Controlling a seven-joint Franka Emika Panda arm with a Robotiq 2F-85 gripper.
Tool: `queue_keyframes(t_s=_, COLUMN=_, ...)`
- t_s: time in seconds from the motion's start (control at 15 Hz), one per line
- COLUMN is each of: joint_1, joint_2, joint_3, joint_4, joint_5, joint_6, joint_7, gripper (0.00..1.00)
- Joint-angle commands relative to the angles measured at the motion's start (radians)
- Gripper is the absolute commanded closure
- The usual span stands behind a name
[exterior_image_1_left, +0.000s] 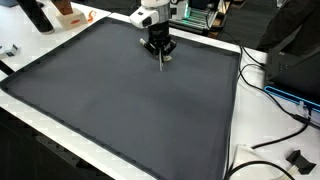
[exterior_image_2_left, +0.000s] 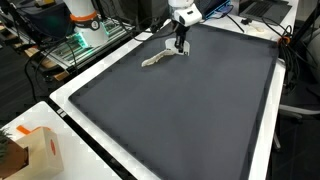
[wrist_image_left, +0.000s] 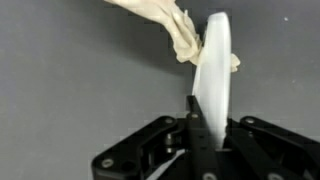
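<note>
- Gripping the lower end of a white flat tool (wrist_image_left: 213, 70) in the gripper (wrist_image_left: 200, 112), with jaws drawn narrow and pressed on both its faces, per the wrist view.
- Standing on edge in that view, far tip touching a crumpled cream cloth (wrist_image_left: 172, 24).
- Hanging tip-down from the gripper (exterior_image_1_left: 159, 50) over the far part of a dark grey mat (exterior_image_1_left: 120, 110) in an exterior view; contact with the mat not determinable.
- Lying on the mat as a pale strip in an exterior view, cream cloth (exterior_image_2_left: 157, 60) just beside the gripper (exterior_image_2_left: 181, 43).
- Bordering the mat on all visible sides: white table rim (exterior_image_1_left: 235, 140).
- Sitting off the mat: cardboard box (exterior_image_2_left: 38, 150) at a near corner, black cables (exterior_image_1_left: 275, 95) along one table side.
</note>
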Motion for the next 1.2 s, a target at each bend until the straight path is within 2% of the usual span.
queue_keyframes(t_s=0.0, joint_1=-0.002, joint_2=0.066, joint_3=-0.014, joint_4=0.045, joint_5=-0.036, joint_6=-0.025, joint_7=0.057, gripper=0.99)
queue_keyframes(t_s=0.2, joint_1=-0.023, joint_2=0.049, joint_3=0.007, joint_4=0.015, joint_5=0.003, joint_6=-0.066, joint_7=0.030, gripper=0.99)
queue_keyframes(t_s=0.6, joint_1=-0.033, joint_2=-0.033, joint_3=0.027, joint_4=-0.127, joint_5=0.016, joint_6=-0.037, joint_7=-0.025, gripper=0.99)
queue_keyframes(t_s=1.13, joint_1=-0.059, joint_2=-0.112, joint_3=0.061, joint_4=-0.250, joint_5=0.191, joint_6=-0.037, joint_7=-0.217, gripper=0.99)
